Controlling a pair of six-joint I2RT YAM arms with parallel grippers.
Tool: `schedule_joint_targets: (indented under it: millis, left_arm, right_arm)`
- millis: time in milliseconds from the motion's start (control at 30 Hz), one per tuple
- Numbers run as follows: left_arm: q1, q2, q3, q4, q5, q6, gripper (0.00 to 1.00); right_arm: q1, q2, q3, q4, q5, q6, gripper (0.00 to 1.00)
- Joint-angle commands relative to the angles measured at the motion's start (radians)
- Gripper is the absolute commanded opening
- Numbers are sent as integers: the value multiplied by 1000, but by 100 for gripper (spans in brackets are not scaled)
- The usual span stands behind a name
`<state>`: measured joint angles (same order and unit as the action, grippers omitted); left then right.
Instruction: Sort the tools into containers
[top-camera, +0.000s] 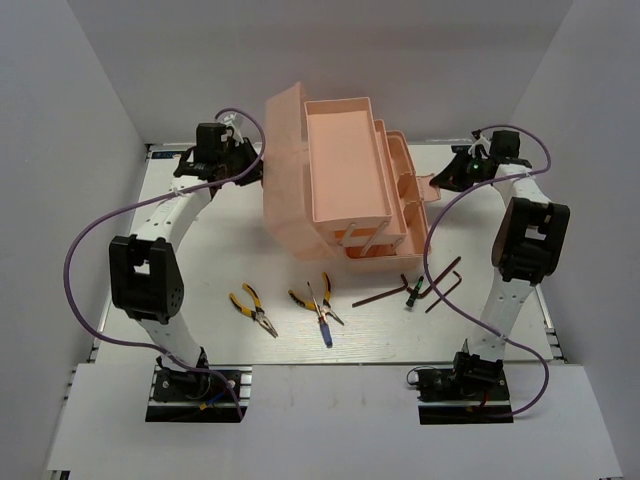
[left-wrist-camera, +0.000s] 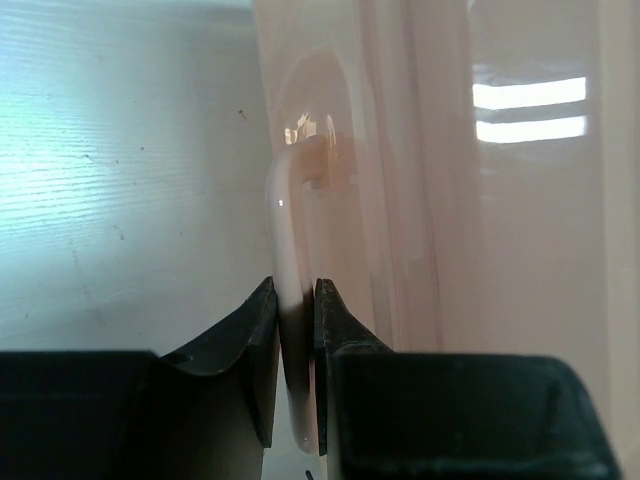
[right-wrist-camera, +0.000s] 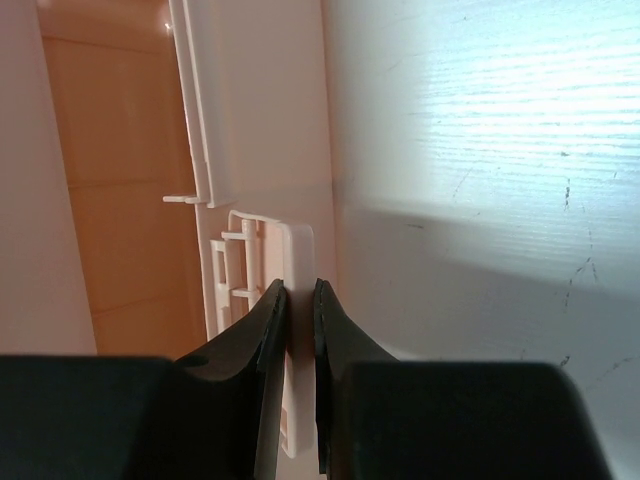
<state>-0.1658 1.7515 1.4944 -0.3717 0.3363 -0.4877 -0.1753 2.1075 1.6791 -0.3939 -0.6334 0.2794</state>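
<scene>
The salmon-pink toolbox (top-camera: 345, 215) stands open at the back centre, its lid (top-camera: 285, 170) upright on the left and its trays (top-camera: 400, 190) stepped out to the right. My left gripper (top-camera: 252, 160) (left-wrist-camera: 295, 300) is shut on the lid handle (left-wrist-camera: 285, 220). At the box's right end my right gripper (top-camera: 440, 182) (right-wrist-camera: 299, 300) is shut on a flat latch tab (right-wrist-camera: 298, 250). On the table in front lie yellow pliers (top-camera: 254, 311), a second pair of yellow pliers (top-camera: 308, 298), a blue screwdriver (top-camera: 326, 328), a green-black tool (top-camera: 413, 291) and dark hex keys (top-camera: 445, 283).
The tools lie in a row between the box and the arm bases (top-camera: 195, 385). Purple cables (top-camera: 75, 250) loop beside each arm. White walls close in the table at left, right and back.
</scene>
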Motion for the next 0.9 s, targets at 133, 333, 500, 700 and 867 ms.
schedule_joint_targets:
  millis: [133,333,500,700,867]
  left_arm:
    - [143,-18,-25,4,-100,87,38]
    - [201,-38,-57,4,-82,78,64]
    - [235,-47,-79,13,-54,67,67]
    - [247,-125,-144,40,-26,57,69]
    - [235,-260,-241,72,-5,77,79]
  right_arm:
    - [-59,-66,-41,29,103,-17,0]
    - [-62,-72,-59,38,95,-8,0]
    - [-64,-76,-75,46,90,-8,0]
    - [-66,-72,-87,49,51,3,0]
    - [-72,-107,-61,-35,20,-38,69]
